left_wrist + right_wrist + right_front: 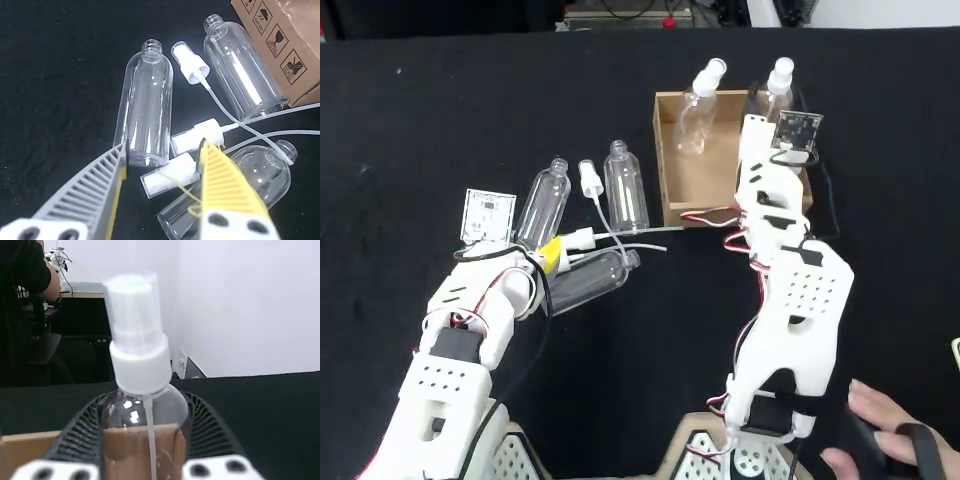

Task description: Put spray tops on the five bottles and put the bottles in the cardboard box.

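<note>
On your black surface, the cardboard box holds one capped bottle leaning in its far left part, so I judge one of five finished. Your right tool is clamped on a second capped bottle at the box's far right corner; whether it rests inside, I cannot tell. Three open bottles lie left of the box, with three loose spray tops among them, so three cappings are left. Your left tool hangs with its jaws apart over one top beside the nearest bottle, gripping nothing.
</note>
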